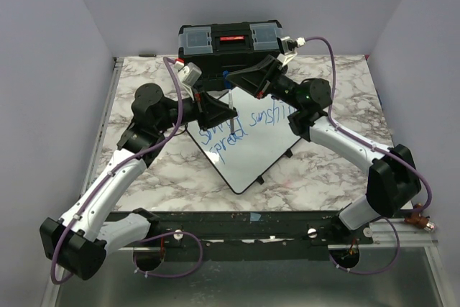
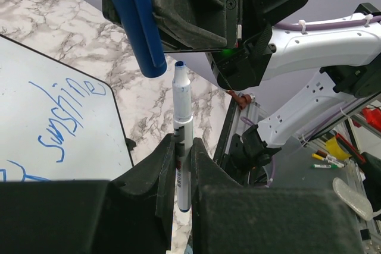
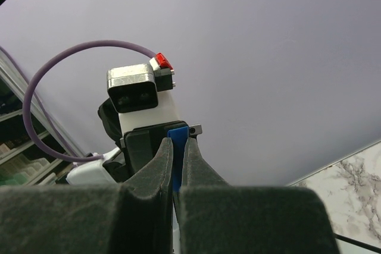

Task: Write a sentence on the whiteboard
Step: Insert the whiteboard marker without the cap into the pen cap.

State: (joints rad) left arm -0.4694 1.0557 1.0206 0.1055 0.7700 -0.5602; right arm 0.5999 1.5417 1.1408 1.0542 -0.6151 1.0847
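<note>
Your left gripper (image 2: 183, 147) is clamped on the marker (image 2: 182, 111), which stands upright with its blue tip bare. Your right gripper (image 3: 177, 153) is pinched shut on the blue cap (image 2: 140, 22), just beside that tip. The whiteboard (image 1: 251, 159) lies skewed on the table (image 1: 323, 170), in front of the toolbox (image 1: 230, 41), with the sentence (image 1: 248, 129) on it in blue

White arms (image 1: 115, 177), black joints (image 1: 392, 177), purple cables (image 3: 104, 43).
</note>
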